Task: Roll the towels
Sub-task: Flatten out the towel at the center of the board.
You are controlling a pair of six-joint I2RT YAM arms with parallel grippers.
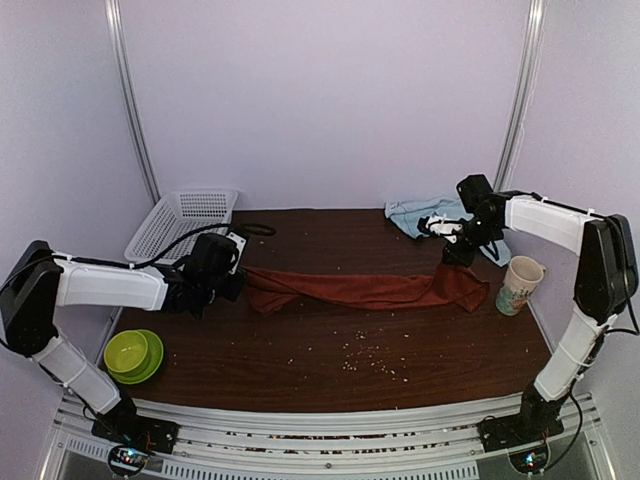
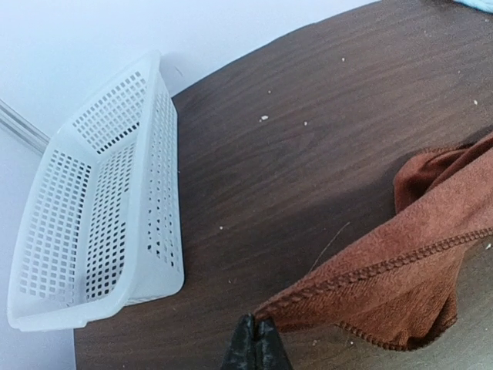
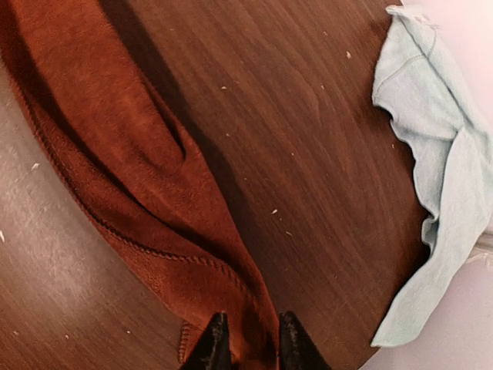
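Note:
The rust-red towel (image 1: 360, 290) stretches in a long band across the middle of the table. My left gripper (image 1: 238, 285) holds its left corner: in the left wrist view the gripper (image 2: 256, 327) is shut on the hem of the towel (image 2: 416, 277). At the towel's right end, my right gripper (image 1: 455, 258) hangs just above the bunched cloth. In the right wrist view its jaws (image 3: 248, 331) stand slightly apart with the towel (image 3: 115, 154) lying between them. The pale light-blue towel (image 1: 420, 213) lies crumpled at the back right (image 3: 439, 169).
A white perforated basket (image 1: 180, 225) (image 2: 100, 216) stands at the back left. A green bowl (image 1: 133, 355) sits near the front left. A patterned cup (image 1: 520, 285) stands at the right edge. Crumbs (image 1: 365, 355) are scattered over the front of the table.

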